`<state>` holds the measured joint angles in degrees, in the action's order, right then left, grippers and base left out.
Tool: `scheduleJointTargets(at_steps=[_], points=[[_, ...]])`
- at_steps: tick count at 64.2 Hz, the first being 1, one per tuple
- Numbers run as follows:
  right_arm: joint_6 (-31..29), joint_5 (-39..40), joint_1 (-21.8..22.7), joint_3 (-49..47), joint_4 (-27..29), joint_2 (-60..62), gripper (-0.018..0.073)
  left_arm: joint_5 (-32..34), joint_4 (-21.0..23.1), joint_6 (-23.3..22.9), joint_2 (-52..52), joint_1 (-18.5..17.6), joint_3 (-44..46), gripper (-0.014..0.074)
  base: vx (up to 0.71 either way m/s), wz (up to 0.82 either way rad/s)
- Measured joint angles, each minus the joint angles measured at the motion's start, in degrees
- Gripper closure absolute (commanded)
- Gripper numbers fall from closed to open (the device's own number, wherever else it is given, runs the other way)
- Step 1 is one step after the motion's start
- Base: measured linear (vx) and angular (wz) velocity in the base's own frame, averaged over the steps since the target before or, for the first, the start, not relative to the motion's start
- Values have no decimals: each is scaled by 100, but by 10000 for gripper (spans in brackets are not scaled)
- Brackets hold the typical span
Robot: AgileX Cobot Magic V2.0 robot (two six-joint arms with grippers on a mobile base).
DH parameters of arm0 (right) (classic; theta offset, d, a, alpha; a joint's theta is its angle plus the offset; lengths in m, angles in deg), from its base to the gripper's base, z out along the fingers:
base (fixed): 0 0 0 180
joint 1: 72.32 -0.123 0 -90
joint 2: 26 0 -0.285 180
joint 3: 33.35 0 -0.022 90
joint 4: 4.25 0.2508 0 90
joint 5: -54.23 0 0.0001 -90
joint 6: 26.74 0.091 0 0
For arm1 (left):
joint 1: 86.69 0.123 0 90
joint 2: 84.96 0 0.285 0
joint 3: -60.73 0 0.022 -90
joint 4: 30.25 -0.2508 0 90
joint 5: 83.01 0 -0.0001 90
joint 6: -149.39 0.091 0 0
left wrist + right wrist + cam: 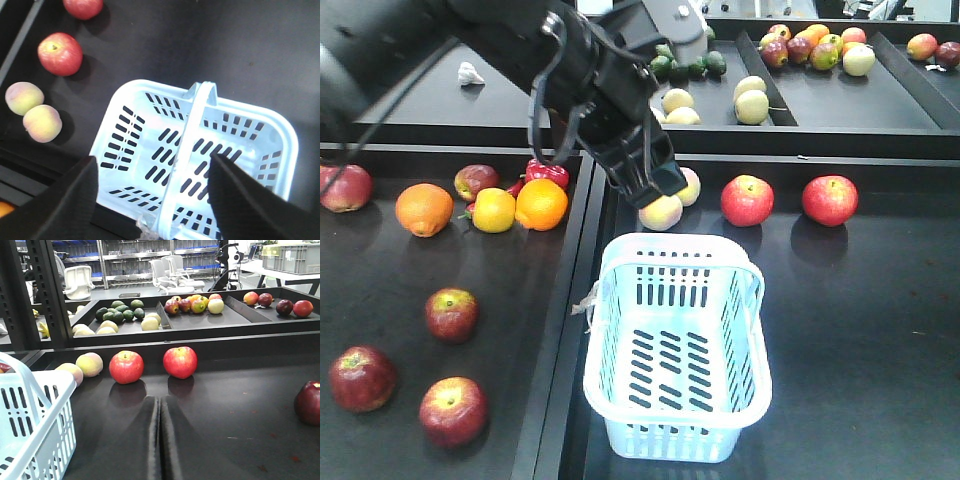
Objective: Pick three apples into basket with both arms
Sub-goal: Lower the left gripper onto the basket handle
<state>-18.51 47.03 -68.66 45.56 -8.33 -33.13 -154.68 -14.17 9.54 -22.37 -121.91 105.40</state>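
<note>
The left tool (152,160) is held with its two black fingers (70,200) spread wide apart, above the pale blue basket (280,125). One hoop handle (192,145) is seen crossing the basket between them. The right tool (160,400) is shown with its fingers pressed together, low over the dark counter (240,410), with the basket at its left. Two peaches (661,212) are found just behind the basket, partly covered by the left arm (590,70). Further right on the same counter section, a red apple (747,200) and a second red apple (830,200) are set side by side, apart from each other and outside the basket. On the left section, past a raised divider (570,300), three darker apples (451,313) are laid near the front, with two oranges (541,204) behind them.
</note>
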Motion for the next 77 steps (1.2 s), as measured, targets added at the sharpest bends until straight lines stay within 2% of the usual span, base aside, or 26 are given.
scheduleJointTargets(at_steps=[10,31,48,77], points=[[0,0,0,0,0,0,563,-26,16,49,-329,0,23,136,0,0],[0,0,0,0,0,0,563,-38,353,153,-748,0,23,139,0,0],[0,0,0,0,0,0,563,-38,370,235,-759,0,42,182,0,0],[0,0,0,0,0,0,563,-38,402,134,-970,0,68,181,0,0]])
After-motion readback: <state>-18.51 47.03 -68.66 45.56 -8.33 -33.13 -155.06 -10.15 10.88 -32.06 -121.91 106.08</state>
